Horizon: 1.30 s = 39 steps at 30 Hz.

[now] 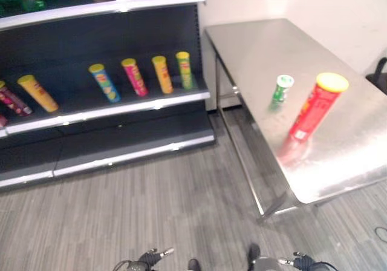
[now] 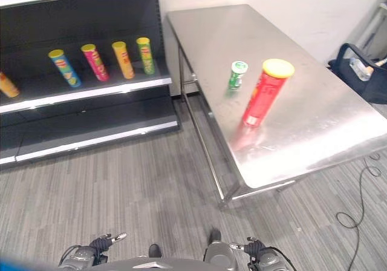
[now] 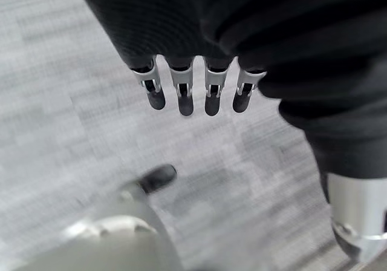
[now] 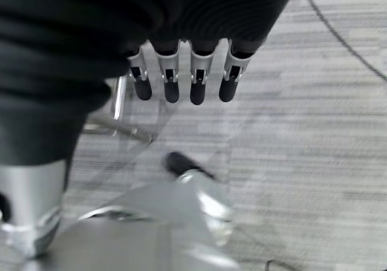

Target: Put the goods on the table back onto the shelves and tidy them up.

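We stand on a grey striped floor with a steel counter (image 1: 338, 144) ahead to our right and dark shelves (image 1: 109, 111) ahead to our left. Both hands hang low at our sides. The left hand (image 3: 193, 71) points its fingers (image 3: 184, 95) down at the floor, straight and relaxed, holding nothing. The right hand (image 4: 181, 59) does the same, its fingers (image 4: 172, 83) loose and empty.

Two goods wait on the counter, both well beyond our right fingers and far from our left. A tall red tube (image 1: 315, 109) with a yellow lid stands upright near the counter's left edge. Just beside it, on the shelf side, stands a small green can (image 1: 281, 89) with a pale lid. On the middle shelf, a row of similar coloured tubes (image 1: 134, 76) stands upright, with more tubes standing further left.

We judge the red tube to be light, stiff cardboard with a smooth, somewhat slippery skin; being tall and narrow, it will likely tip if nudged near the top. We would wrap our fingers round its middle, thumb opposite, squeezing gently so the wall does not dent. The green can looks rigid and small, suited to a grasp round its sides.
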{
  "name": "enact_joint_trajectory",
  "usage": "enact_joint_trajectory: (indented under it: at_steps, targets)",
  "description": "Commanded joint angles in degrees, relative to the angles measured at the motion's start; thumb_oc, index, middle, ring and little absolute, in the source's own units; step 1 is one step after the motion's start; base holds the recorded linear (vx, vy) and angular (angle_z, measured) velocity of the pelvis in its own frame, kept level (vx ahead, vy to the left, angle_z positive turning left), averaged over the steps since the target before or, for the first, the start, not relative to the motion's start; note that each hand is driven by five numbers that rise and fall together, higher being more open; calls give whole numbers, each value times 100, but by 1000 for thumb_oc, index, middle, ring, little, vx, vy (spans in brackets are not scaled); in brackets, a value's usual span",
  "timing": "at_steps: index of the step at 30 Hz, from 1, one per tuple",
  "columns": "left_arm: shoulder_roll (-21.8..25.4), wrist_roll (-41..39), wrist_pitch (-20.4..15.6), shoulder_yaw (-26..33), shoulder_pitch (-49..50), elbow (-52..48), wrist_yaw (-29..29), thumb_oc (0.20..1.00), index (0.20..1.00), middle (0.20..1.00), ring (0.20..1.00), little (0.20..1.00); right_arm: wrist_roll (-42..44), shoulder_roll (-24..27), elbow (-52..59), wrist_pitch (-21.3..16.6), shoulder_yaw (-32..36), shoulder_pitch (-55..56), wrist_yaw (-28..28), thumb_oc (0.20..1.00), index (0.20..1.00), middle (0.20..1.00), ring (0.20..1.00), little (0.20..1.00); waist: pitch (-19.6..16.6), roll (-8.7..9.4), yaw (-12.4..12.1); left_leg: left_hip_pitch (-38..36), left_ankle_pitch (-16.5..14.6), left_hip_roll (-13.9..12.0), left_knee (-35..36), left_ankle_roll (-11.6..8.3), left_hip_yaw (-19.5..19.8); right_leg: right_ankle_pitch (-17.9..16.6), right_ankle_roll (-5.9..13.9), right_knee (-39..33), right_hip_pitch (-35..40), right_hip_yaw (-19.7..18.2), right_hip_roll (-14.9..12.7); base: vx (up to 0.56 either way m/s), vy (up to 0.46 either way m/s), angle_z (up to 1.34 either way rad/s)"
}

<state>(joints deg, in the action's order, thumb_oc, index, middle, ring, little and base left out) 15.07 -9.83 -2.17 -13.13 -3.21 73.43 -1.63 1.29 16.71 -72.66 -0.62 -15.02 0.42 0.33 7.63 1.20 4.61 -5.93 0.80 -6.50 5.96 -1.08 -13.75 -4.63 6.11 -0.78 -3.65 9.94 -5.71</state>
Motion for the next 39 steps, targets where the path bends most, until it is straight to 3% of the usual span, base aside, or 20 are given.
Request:
enact_joint_trajectory:
  at_steps: [1, 10, 12, 13, 14, 16, 17, 18, 19, 20, 21, 22, 24, 25, 27, 30, 34, 39]
  targets:
    - [126, 206, -98, 71, -177, 31, -31, 1000, 1000, 1000, 1000, 1000, 75, 161, -339, 70, -73, -5, 0, 1000, 1000, 1000, 1000, 1000, -64, 21, -10, 254, 8, 373, -104, -216, -292, 504, 188, -189, 545, -42, -38, 133, -67, 26]
    - [129, 157, -83, 222, -17, 126, -54, 1000, 1000, 1000, 1000, 1000, 542, 414, -717, 80, 676, 278, -144, 1000, 1000, 1000, 1000, 1000, -218, 61, 105, 79, -53, 246, -96, -325, -357, 579, 163, -422, 918, 0, 80, 51, -48, -3]
    - [200, 84, -91, 304, -30, 145, -99, 1000, 1000, 1000, 1000, 1000, 786, 849, -963, 85, 1311, 400, -200, 1000, 1000, 1000, 1000, 1000, -236, 75, 170, 73, -59, 211, -96, -347, -393, 599, 156, -422, 935, -10, 95, 26, -31, -3]
    - [200, 84, -91, 304, -30, 145, -99, 1000, 1000, 1000, 1000, 1000, 786, 849, -963, 85, 1311, 400, -199, 1000, 1000, 1000, 1000, 1000, -236, 75, 170, 73, -59, 211, -96, -348, -394, 599, 156, -422, 935, -10, 95, 43, -28, 0]
    - [223, 120, -113, 303, -63, 149, -133, 1000, 1000, 1000, 1000, 1000, 966, 1650, -1260, 98, 2172, 601, -317, 1000, 1000, 1000, 1000, 1000, -241, 83, 250, 40, -74, 199, -96, -373, -414, 624, 166, -422, 972, 2, 93, 0, 0, 0]
    - [221, 120, -113, 300, -66, 150, -132, 1000, 1000, 1000, 1000, 1000, 965, 1651, -1259, 99, 2176, 602, -316, 1000, 1000, 1000, 1000, 1000, -256, 79, 246, 63, -64, 197, -96, -373, -416, 616, 163, -422, 948, 0, 94, 0, 0, 0]
    - [212, 169, -115, 280, -74, 163, -127, 1000, 1000, 1000, 1000, 1000, 1043, 1945, -1346, 105, 2523, 701, -384, 1000, 1000, 1000, 1000, 1000, -269, 75, 269, 54, -70, 195, -96, -381, -420, 627, 166, -422, 960, 12, 92, 53, 1, 5]
    - [175, 225, -117, 273, -71, 176, -123, 1000, 1000, 1000, 1000, 1000, 1173, 2591, -1341, 102, 3198, 815, -577, 1000, 1000, 1000, 1000, 1000, -285, 70, 325, 30, -94, 191, -101, -395, -425, 649, 181, -422, 992, 32, 91, 48, 0, 0]
    - [173, 225, -118, 270, -75, 177, -122, 1000, 1000, 1000, 1000, 1000, 1171, 2592, -1337, 103, 3205, 819, -577, 1000, 1000, 1000, 1000, 1000, -296, 66, 321, 48, -78, 191, -96, -394, -427, 638, 178, -422, 971, 31, 92, 61, -1, -5]
    - [134, 247, -114, 246, -81, 155, -90, 1000, 1000, 1000, 1000, 1000, 1214, 3189, -1210, 80, 3813, 922, -781, 1000, 1000, 1000, 1000, 1000, -304, 71, 377, 22, -111, 188, -109, -406, -432, 662, 201, -422, 997, 39, 92, 0, 0, 0]
    - [130, 247, -113, 241, -85, 156, -89, 1000, 1000, 1000, 1000, 1000, 1211, 3191, -1205, 82, 3825, 930, -780, 1000, 1000, 1000, 1000, 1000, -316, 65, 370, 41, -92, 188, -101, -405, -433, 650, 198, -422, 975, 37, 94, 33, -5, 2]
    - [120, 253, -112, 246, -91, 159, -67, 1000, 1000, 1000, 1000, 1000, 1110, 3371, -1006, 84, 3942, 962, -871, 1000, 1000, 1000, 1000, 1000, -330, 67, 394, 47, -93, 188, -101, -408, -442, 648, 203, -422, 962, 34, 96, 8, -2, 7]
    - [70, 229, -93, 352, -39, 116, -10, 1000, 1000, 1000, 1000, 1000, 728, 3870, 640, -6, 4698, 1360, -1349, 1000, 1000, 1000, 1000, 1000, -324, 51, 479, 27, -113, 180, -107, -410, -480, 652, 215, -407, 941, 12, 106, 4, 1, -3]
    - [69, 228, -93, 346, -40, 116, -10, 1000, 1000, 1000, 1000, 1000, 726, 3867, 647, -3, 4709, 1372, -1348, 1000, 1000, 1000, 1000, 1000, -330, 49, 473, 33, -112, 180, -107, -410, -481, 651, 215, -407, 935, 11, 106, 8, -1, -11]
    - [-1, 232, -68, 507, 70, 64, 15, 1000, 1000, 1000, 1000, 1000, 129, 4182, 2731, -103, 5331, 1584, -1841, 1000, 1000, 1000, 1000, 1000, -329, 32, 531, -10, -147, 160, -116, -405, -537, 650, 218, -381, 923, -18, 115, 19, -5, -9]
    - [-28, 239, -52, 516, 99, 45, 2, 1000, 1000, 1000, 1000, 1000, 28, 4373, 3453, -247, 5422, 1423, -1907, 1000, 1000, 1000, 1000, 1000, -331, 26, 527, -29, -157, 143, -123, -403, -578, 657, 206, -360, 910, -41, 128, 6, -15, -14]
    - [-1, 336, -71, 425, 178, -144, -134, 1000, 1000, 1000, 1000, 1000, 105, 4797, 4982, -747, 4993, 756, -1346, 1000, 1000, 1000, 1000, 1000, -347, 48, 427, -51, -144, 82, -149, -426, -608, 693, 180, -325, 902, -29, 148, 3, -35, -1]
    - [-11, 351, -112, 291, 261, -224, -248, 1000, 1000, 1000, 1000, 1000, 556, 5102, 5722, -1070, 4232, 38, -648, 1000, 1000, 1000, 1000, 1000, -396, 76, 249, -70, -129, 57, -175, -452, -607, 710, 162, -303, 946, 59, 147, -1, -22, 6]
